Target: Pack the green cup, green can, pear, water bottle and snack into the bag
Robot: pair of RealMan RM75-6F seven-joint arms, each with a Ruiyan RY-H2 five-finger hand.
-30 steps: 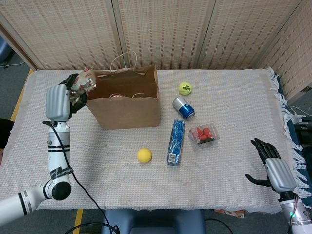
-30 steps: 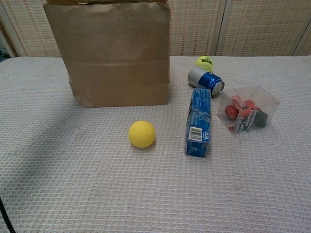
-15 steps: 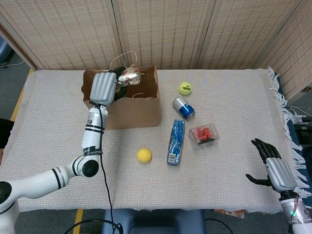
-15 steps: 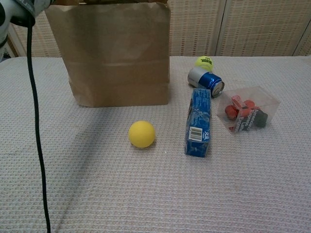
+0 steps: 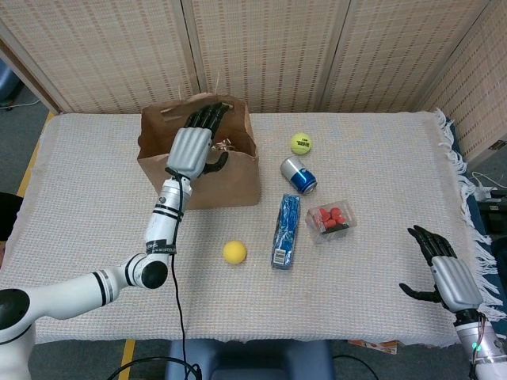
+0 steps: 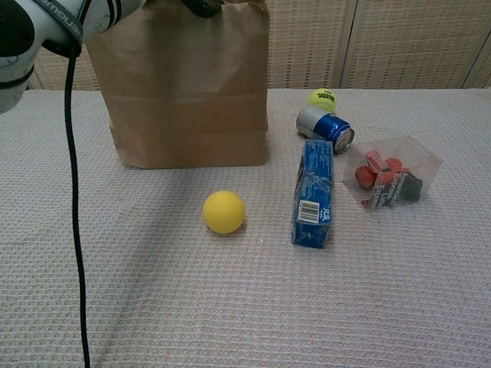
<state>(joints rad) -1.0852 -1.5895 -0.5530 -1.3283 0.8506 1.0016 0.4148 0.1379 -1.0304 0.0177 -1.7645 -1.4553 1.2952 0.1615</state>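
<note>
The brown paper bag (image 5: 207, 178) (image 6: 184, 92) stands upright at the back left of the table. My left hand (image 5: 192, 146) hovers over its open top, fingers stretched out and apart, holding nothing. A scrap of pale crinkled wrapper (image 5: 230, 145) shows inside the bag beside the hand. In the chest view only the forearm and dark fingertips (image 6: 201, 6) appear above the bag's rim. My right hand (image 5: 445, 269) hovers open at the table's front right corner, far from the bag. The rest of the bag's contents are hidden.
Right of the bag lie a tennis ball (image 5: 300, 143), a blue can (image 5: 299, 175) on its side, a long blue box (image 5: 286, 230) and a clear box of red pieces (image 5: 330, 219). A yellow ball (image 5: 234, 252) sits in front of the bag.
My left hand carried the crinkled snack from the bag's left side over its opening and let it go; the hand now shows spread and bare. The right hand stayed put.
</note>
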